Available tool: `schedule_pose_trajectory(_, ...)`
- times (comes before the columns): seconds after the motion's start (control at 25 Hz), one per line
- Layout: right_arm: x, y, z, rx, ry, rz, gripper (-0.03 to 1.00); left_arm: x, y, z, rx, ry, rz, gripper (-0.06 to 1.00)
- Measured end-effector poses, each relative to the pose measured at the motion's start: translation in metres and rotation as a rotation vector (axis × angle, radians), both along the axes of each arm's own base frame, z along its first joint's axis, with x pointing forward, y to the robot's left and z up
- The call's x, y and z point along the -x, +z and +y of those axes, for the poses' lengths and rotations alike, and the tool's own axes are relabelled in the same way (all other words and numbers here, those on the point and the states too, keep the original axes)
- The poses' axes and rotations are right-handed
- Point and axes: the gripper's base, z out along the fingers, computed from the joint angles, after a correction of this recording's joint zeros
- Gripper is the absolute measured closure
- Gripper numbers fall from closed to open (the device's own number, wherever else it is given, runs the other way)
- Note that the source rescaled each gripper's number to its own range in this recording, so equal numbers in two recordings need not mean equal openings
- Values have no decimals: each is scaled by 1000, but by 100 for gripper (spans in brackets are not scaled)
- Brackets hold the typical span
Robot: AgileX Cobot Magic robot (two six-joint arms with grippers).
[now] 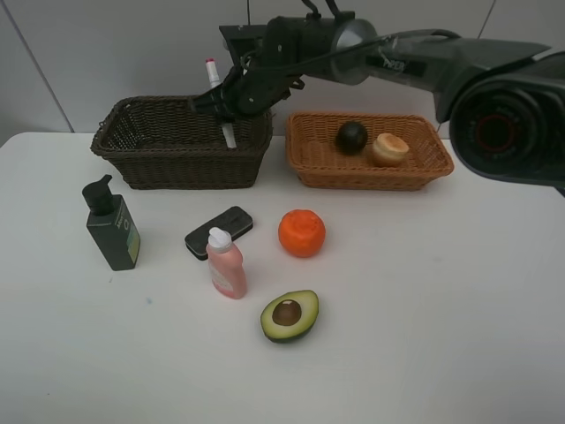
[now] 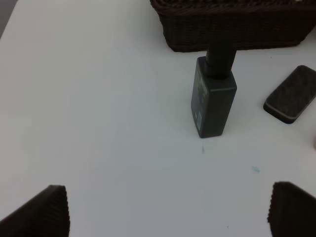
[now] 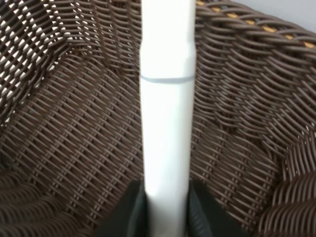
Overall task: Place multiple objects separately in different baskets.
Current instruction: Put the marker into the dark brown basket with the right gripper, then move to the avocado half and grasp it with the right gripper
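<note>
Marker [image 3: 166, 123], pinched by right hand [image 3: 167, 207], shows pink tip only overhead.

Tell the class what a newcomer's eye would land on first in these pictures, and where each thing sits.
The right gripper holds a white pink-tipped marker nearly upright over the deep dark brown woven wicker basket. Beside it, the shallower light orange-tan wicker basket already holds a dark mangosteen and a tan round fruit. A bright orange stands out on the white table, near its middle.
</note>
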Motion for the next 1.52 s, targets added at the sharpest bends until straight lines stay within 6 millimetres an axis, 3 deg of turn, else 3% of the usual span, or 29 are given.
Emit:
schedule_pose_trajectory(0.04, 0, 0, 0, -1, 0, -1, 71, 0, 0, 0, 0, 0, 0, -6)
schedule_pose_trajectory(0.12, 0, 0, 0, -1, 0, -1, 28, 0, 0, 0, 0, 0, 0, -6)
schedule_pose_trajectory(0.2, 0, 0, 0, 5, 7, -5, 8, 0, 0, 0, 0, 0, 0, -6)
schedule_pose_trajectory(0.28, 0, 0, 0, 9, 11, -8, 1, 0, 0, 0, 0, 0, 0, -6)
schedule_pose_trajectory(0.88, 1, 0, -1, 20, 14, 6, -2, 0, 0, 0, 0, 0, 0, -6)
schedule_pose_trajectory(1.0, 5, 7, -3, 40, 19, 34, -2, 0, 0, 0, 0, 0, 0, -6)
schedule_pose_trajectory(1.24, 27, 68, -20, 103, 34, 75, -2, 0, 0, 0, 0, 0, 0, -6)
schedule_pose_trajectory(1.52, 63, 132, -56, 287, 47, 153, -2, 0, 0, 0, 0, 0, 0, -6)
